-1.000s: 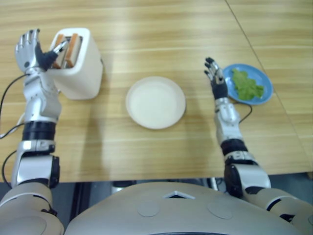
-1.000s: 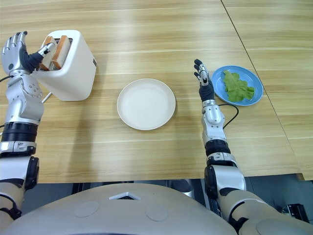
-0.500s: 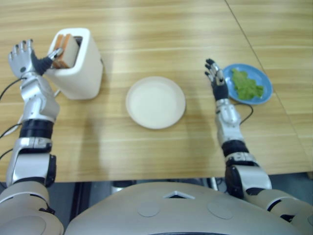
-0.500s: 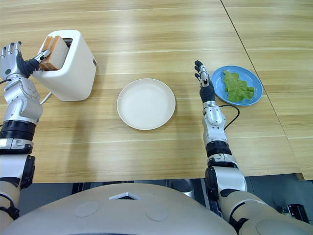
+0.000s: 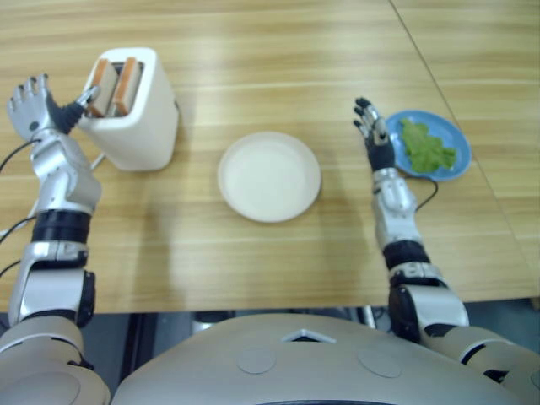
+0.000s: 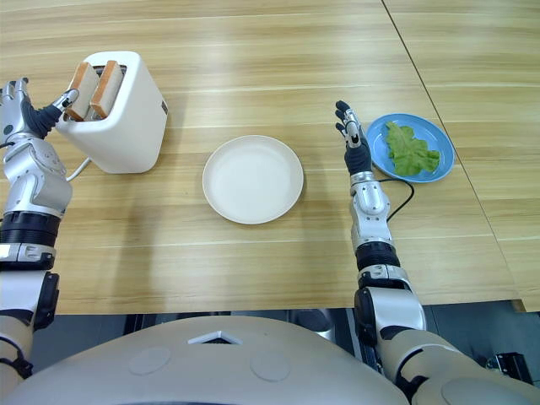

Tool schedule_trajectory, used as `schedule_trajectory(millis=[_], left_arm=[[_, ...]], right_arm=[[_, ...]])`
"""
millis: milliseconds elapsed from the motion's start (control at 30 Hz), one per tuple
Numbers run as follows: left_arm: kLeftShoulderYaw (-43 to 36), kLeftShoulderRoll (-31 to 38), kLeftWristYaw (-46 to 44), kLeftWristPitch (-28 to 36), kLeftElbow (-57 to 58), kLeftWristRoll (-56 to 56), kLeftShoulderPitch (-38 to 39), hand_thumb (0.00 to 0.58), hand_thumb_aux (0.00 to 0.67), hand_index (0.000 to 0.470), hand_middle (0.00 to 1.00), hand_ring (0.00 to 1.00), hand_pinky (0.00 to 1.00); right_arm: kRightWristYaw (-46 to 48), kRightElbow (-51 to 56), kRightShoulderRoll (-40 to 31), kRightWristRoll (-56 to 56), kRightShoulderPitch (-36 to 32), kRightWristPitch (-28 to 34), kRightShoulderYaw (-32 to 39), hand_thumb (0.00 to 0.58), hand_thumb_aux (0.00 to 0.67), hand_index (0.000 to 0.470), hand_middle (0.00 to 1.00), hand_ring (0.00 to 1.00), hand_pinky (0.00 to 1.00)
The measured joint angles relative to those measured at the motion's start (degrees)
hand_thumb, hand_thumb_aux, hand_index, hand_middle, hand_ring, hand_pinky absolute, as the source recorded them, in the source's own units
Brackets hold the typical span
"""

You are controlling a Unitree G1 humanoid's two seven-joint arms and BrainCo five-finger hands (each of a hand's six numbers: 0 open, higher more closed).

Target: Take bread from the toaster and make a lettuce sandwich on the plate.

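Note:
A white toaster (image 5: 133, 118) stands at the back left with two slices of bread (image 5: 115, 76) sticking up from its slots. My left hand (image 5: 32, 103) is just left of the toaster, fingers spread and open, its thumb tip close to the nearer slice. An empty white plate (image 5: 268, 175) lies in the middle of the table. A leaf of lettuce (image 6: 409, 150) rests on a small blue plate (image 6: 440, 168) at the right. My right hand (image 6: 348, 128) stands upright and open beside the blue plate's left rim, holding nothing.
The toaster's cable (image 6: 77, 170) trails off its left side toward the table edge. Bare wooden table (image 5: 253, 51) stretches behind the plates. A seam (image 6: 430, 93) runs diagonally through the table at the right. The front edge is close to my body.
My left hand has drawn back from over the toaster's slots to the left and lower. The two slices, pressed together half a second ago, now stand apart. The right arm has not moved.

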Motion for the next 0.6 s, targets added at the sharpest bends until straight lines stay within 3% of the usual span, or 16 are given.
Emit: schedule_trajectory(millis=[233,467,500,533,567,600], left_arm=[[-5.3,0.8,-0.5,-1.7,-1.6,2.7,0.4,0.0,0.0,0.0,0.0,0.0,0.0],[-5.7,0.8,-0.7,-1.7,-3.3,3.3,1.1,0.0,0.0,0.0,0.0,0.0,0.0],[-5.3,0.7,-0.7,-1.7,-3.6,2.7,1.3,0.5,0.42,0.289,0.0,0.0,0.0],[-5.1,0.7,-0.7,-1.7,-3.9,2.3,1.5,0.577,0.623,0.428,0.0,0.0,0.0],[-4.6,0.6,-0.6,-1.8,-4.2,1.7,1.6,0.577,0.623,0.428,0.0,0.0,0.0],[-4.0,0.5,-0.3,-2.0,-4.4,1.0,1.7,0.58,0.67,0.46,0.07,0.07,0.07]], right_arm=[[0.0,0.0,0.0,-0.1,0.1,0.0,0.1,0.0,0.0,0.0,0.0,0.0,0.0],[0.0,0.0,-0.1,-0.3,0.3,0.1,0.3,0.0,0.0,0.0,0.0,0.0,0.0],[0.0,0.0,0.0,-0.3,0.3,0.1,0.3,0.0,0.0,0.0,0.0,0.0,0.0],[-0.1,0.0,0.0,-0.3,0.4,0.2,0.4,0.0,0.0,0.0,0.0,0.0,0.0],[-0.1,0.0,0.0,-0.3,0.4,0.2,0.4,0.0,0.0,0.0,0.0,0.0,0.0],[-0.1,0.0,0.0,-0.4,0.4,0.2,0.4,0.0,0.0,0.0,0.0,0.0,0.0]])
